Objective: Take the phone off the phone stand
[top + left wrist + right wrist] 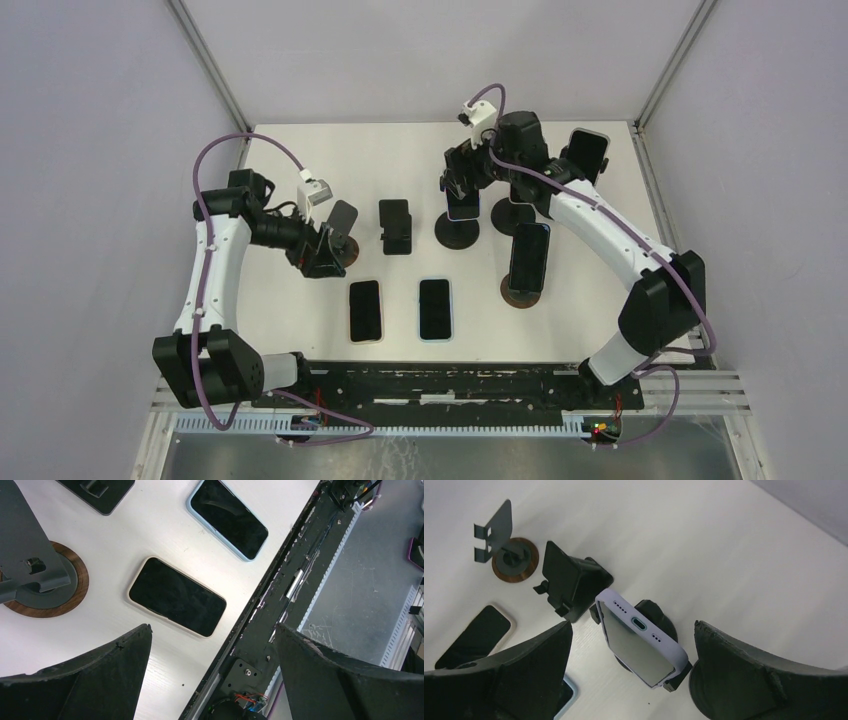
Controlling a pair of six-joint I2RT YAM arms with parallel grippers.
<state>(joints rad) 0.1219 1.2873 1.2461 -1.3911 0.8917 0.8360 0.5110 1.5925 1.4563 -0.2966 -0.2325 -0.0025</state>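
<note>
So the whole thing comes down to the right end effector (633, 630) and the lavender-cased phone (639, 647) sitting between its fingers. The phone leans on a black phone stand (663, 622) in the far half of the counter (400, 160), roughly midway between the left and right edges. Its long axis runs up out of the stand toward the wrist, with the charging-port end uppermost and pointing pretty much straight at the wrist camera.

The right end effector is spread wide and gripping nothing. One finger stands off each long side of the phone, with a visible gap on both sides. The gap looks tighter by the phone's lower corner, on the right of the wrist view. The phone also sits a bit skewed to the line the fingers would close along, so I'd guess a small wrist twist would help before squeezing. After that it should be a lift along the long axis to clear the stand's lip.

The left end effector (212, 627) is also spread and holding nothing. It hangs beside the wood-based stand on the left, with a cream-cased phone (175, 596) lying flat a bit nearer the near edge, well apart from the lavender phone's stand. The right arm is clearly the nearer one.
</note>
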